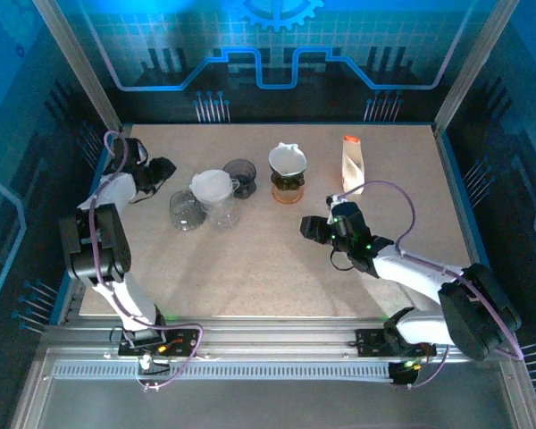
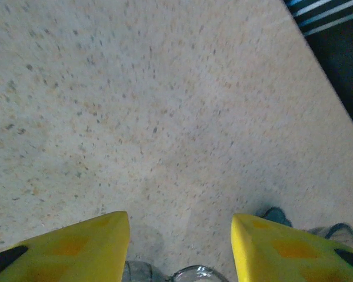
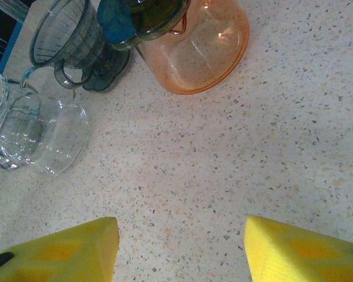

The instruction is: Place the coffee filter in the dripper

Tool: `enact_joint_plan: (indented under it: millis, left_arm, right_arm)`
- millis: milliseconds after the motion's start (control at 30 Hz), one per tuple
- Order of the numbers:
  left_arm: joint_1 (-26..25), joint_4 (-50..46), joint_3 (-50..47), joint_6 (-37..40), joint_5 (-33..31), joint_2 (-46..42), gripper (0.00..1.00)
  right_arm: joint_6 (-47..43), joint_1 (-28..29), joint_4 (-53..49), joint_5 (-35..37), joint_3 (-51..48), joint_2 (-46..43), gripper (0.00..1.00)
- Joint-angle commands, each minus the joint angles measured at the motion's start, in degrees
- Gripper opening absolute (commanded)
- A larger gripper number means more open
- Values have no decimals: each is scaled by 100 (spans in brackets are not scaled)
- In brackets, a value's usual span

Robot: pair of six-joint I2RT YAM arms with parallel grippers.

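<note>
A white coffee filter (image 1: 213, 185) sits in a clear dripper on a clear glass jug (image 1: 223, 213) at the back left. My left gripper (image 1: 165, 168) (image 2: 180, 235) is just left of it, open, with bare table between its yellow fingers. A second white filter (image 1: 287, 159) sits in a dark dripper on an orange carafe (image 1: 288, 189) (image 3: 194, 53). An empty smoked-grey dripper (image 1: 241, 172) (image 3: 76, 41) stands between them. My right gripper (image 1: 306, 227) (image 3: 181, 241) is open over bare table, in front of the orange carafe.
A clear glass (image 1: 187, 211) (image 3: 59, 138) stands just left of the clear jug. A white filter pack with an orange top (image 1: 352, 164) stands at the back right. The table (image 1: 250, 268) has free room in the middle and front.
</note>
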Motion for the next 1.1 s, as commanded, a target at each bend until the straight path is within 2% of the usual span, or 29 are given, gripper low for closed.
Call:
enact_joint_plan:
  millis: [0, 167, 567, 800, 1067]
  left_arm:
    - [-23, -511, 322, 457, 524, 175, 50]
    - [-224, -791, 504, 737, 419, 391, 48]
    - [-387, -756, 30, 1060, 464, 381, 43]
    - [-387, -996, -99, 1280, 442, 190, 41]
    - [-395, -931, -677, 1125, 484, -199, 39]
  right_arm:
    - [-99, -68, -116, 132, -59, -94, 59]
    - [-78, -77, -69, 146, -42, -20, 59]
    - [-101, -165, -65, 115, -61, -27, 58]
    - [-111, -286, -26, 48, -168, -101, 58]
    - [-68, -392, 171, -62, -266, -72, 58]
